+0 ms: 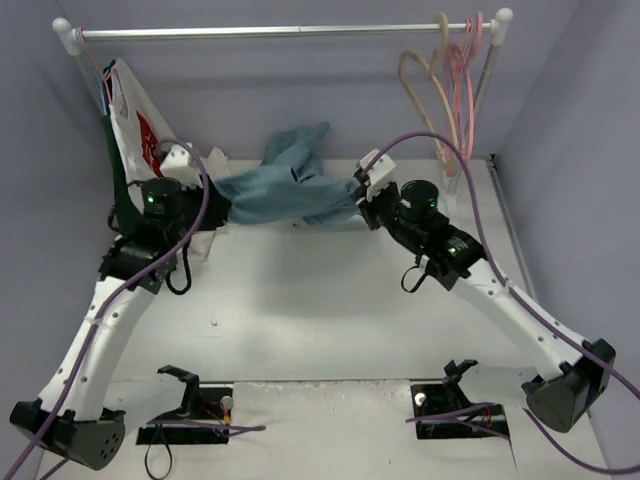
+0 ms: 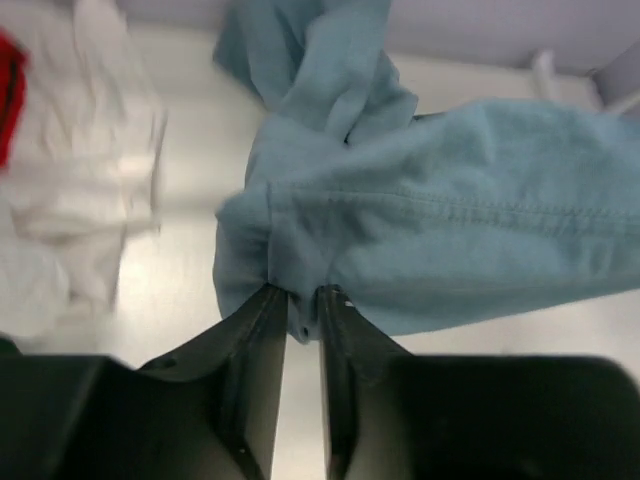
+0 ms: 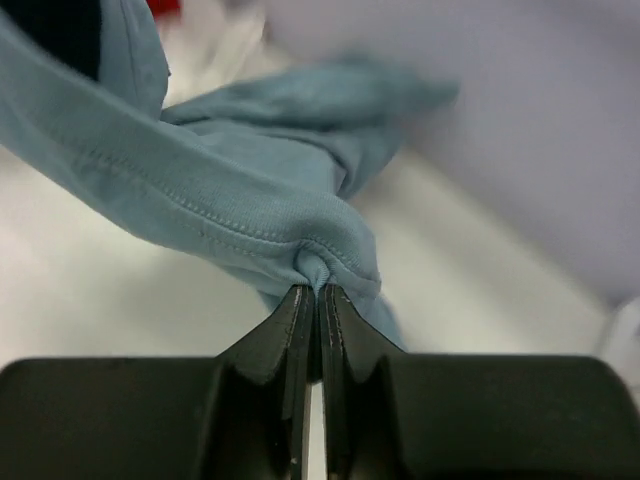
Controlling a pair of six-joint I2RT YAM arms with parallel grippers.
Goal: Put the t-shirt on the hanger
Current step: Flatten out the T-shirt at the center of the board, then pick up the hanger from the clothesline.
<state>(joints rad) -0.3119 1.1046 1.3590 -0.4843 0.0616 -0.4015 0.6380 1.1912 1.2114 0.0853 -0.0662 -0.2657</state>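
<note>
T-shirt (image 1: pixel 285 190) is stretched between the two grippers, in front of the rail (image 1: pixel 280 32) and under its mid-span. Long axis runs L-R, roughly parallel to the rail. A bunched, twisted end points back toward the rail from the shirt's middle. The stitched hem runs along the stretched span in both wrist views.

Left gripper (image 2: pixel 300 310) is nearly closed, fingers pinching a gathered fold at the shirt's left end. Right gripper (image 3: pixel 312 300) is clamped tight on a puckered bit of hem at the right end.

Hanger (image 1: pixel 415 75), beige, hangs by its hook near the rail's right end, w/ pink hangers (image 1: pixel 465 70) just beside it. White garment w/ red print (image 1: pixel 135 110) hangs at the rail's left end.
</note>
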